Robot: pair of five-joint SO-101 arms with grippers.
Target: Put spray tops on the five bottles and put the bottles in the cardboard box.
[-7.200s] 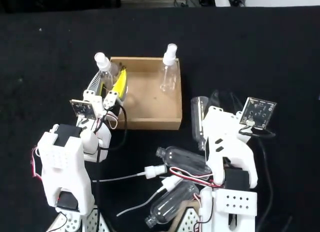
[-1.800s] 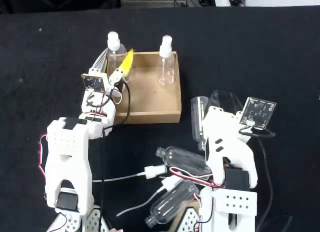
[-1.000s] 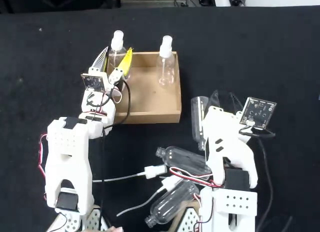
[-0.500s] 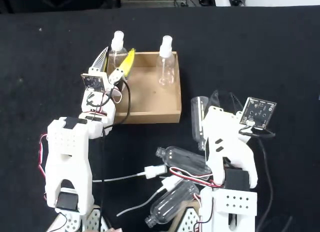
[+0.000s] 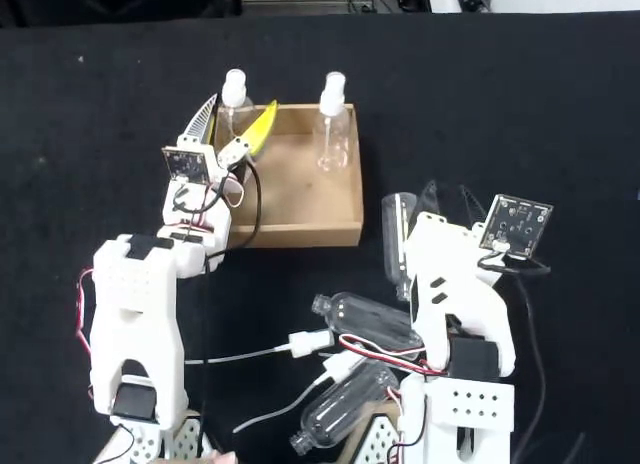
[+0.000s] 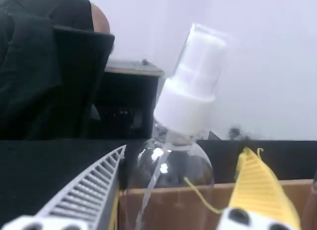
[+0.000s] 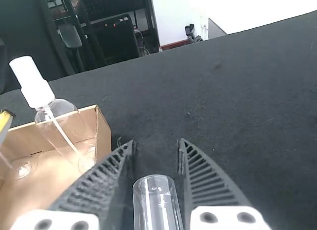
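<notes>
Right fingers (image 7: pixel 99 190) hold nothing; two topped bottles (image 5: pixel 333 134) stand in box (image 5: pixel 300 234).

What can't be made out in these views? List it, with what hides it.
- Capped bottle at the cardboard box's far corner: left wrist view, base cut off by the frame edge, so its seating is unclear.
- Capless bottle: right wrist view, body cut off by the frame edge.
- Lying bottle: high view, base under the right arm.
</notes>
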